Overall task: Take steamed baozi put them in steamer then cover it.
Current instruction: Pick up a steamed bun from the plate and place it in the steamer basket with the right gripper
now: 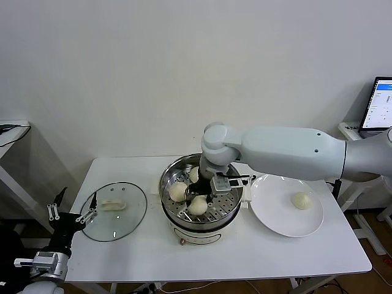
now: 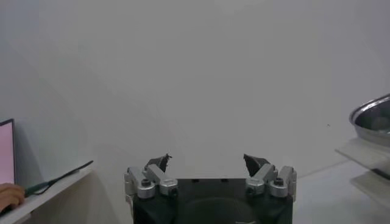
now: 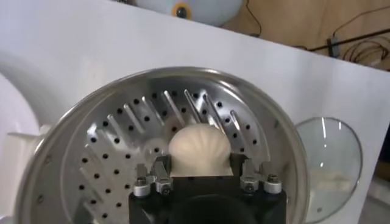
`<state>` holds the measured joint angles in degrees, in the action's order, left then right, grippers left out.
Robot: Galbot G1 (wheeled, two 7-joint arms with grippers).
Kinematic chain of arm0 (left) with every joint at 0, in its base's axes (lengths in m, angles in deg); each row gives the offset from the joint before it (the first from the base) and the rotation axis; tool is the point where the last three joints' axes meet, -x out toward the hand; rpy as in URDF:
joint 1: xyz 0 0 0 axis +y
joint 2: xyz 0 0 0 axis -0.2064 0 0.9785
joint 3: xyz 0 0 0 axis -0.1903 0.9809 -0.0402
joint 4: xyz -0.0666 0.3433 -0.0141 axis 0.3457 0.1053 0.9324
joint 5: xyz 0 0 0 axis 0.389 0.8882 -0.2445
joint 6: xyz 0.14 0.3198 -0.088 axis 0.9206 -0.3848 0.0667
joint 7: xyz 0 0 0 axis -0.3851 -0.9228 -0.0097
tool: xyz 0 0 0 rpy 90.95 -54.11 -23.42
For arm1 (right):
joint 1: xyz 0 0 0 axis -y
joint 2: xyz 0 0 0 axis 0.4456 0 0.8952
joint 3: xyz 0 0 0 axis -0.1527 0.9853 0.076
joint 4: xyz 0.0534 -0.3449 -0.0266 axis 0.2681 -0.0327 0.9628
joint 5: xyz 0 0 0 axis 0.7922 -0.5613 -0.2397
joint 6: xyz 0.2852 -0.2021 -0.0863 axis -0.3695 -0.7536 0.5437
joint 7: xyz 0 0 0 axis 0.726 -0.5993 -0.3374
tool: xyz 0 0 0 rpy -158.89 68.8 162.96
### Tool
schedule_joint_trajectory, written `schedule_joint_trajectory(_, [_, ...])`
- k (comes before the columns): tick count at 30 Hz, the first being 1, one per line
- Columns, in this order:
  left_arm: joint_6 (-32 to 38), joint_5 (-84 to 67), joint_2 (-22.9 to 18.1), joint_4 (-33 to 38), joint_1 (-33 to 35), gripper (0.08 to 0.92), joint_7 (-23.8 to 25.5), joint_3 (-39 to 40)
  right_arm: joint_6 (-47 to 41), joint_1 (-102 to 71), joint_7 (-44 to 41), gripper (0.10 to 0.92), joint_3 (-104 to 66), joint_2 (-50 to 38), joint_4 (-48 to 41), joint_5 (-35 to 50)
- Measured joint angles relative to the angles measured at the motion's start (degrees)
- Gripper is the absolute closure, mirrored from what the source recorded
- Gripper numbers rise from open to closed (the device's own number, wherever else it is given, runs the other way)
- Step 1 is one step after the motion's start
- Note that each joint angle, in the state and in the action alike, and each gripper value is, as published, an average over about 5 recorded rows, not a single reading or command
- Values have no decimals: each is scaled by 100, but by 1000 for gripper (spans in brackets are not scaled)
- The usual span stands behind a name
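The steamer (image 1: pixel 171 173) stands mid-table, its perforated tray (image 3: pixel 109 146) showing. My right gripper (image 1: pixel 201 197) reaches down into it and is shut on a baozi (image 3: pixel 200 149), which sits low over the tray near the pot's front (image 1: pixel 197 206). Two more baozi (image 1: pixel 177 192) (image 1: pixel 194 174) rest on the tray behind it. A fourth baozi (image 1: pixel 301 200) lies on the white plate (image 1: pixel 275 220) to the right. The glass cover (image 1: pixel 114 210) lies flat on the table left of the steamer and also shows in the right wrist view (image 3: pixel 332 158). My left gripper (image 1: pixel 67 217) is open and empty, parked off the table's left front corner.
A laptop (image 1: pixel 381 104) stands on a side table at far right. Another small table edge (image 1: pixel 12 128) is at far left. The steamer's rim (image 2: pixel 373 119) shows at the edge of the left wrist view, with the wall behind.
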<state>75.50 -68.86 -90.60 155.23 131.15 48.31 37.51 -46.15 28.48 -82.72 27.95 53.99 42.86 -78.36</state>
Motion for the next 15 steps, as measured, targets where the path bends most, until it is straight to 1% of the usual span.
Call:
schedule_joint_trajectory(6, [0,-2,-3,-6,9,177,12,-46,-40,-59,-62,364,38,14,29,9])
schedule_joint_trajectory(8, [0,-3,-6,-4,11,177,12,-50,-71,-59,-85,336,45,2,50,23])
schedule_joint_trajectory(13, [-2,-4,-11,7,14,177,10,-55,-139,-41,-110,225,35,-50,53,87])
schedule_joint_trajectory(15, [-5,-4,-12,14,14,177,6,-53,-164,-13,-116,210,14,-84,32,134])
